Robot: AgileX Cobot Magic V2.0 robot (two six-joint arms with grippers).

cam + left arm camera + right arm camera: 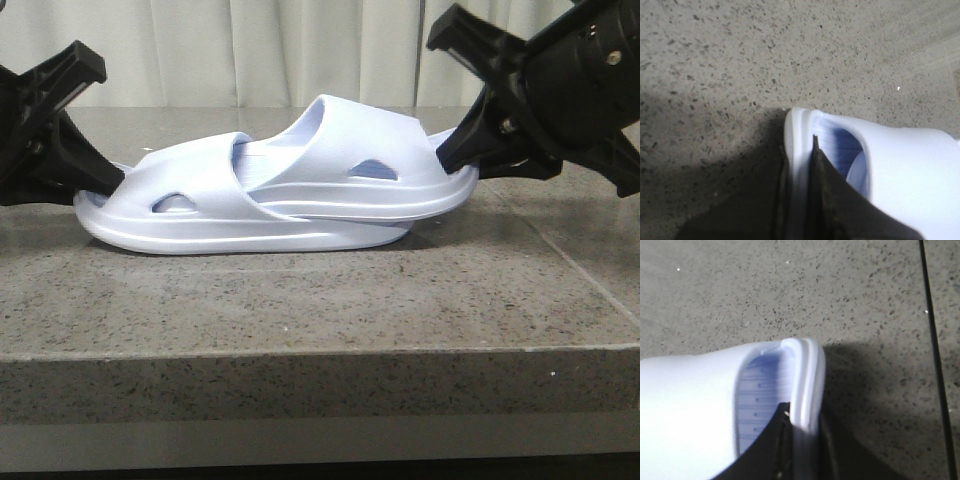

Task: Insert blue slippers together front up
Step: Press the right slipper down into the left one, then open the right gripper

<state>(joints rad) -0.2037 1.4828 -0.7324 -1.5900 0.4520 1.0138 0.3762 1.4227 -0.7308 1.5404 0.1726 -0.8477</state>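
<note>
Blue slippers (280, 195) are sitting nested on your stone table (320, 300); left gripper (95, 175) and right gripper (462, 160) are each pinching a toe rim.

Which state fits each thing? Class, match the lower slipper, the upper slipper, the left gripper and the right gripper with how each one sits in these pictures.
Things:
1. lower slipper
2. upper slipper
3. left gripper
4. right gripper

States:
A. pinches the rim of the upper slipper
B. lies flat on the stone table
C. pinches the rim of the lower slipper
D. its heel end is pushed under the other's strap

Pairs: 1-B, 2-D, 3-C, 4-A
</note>
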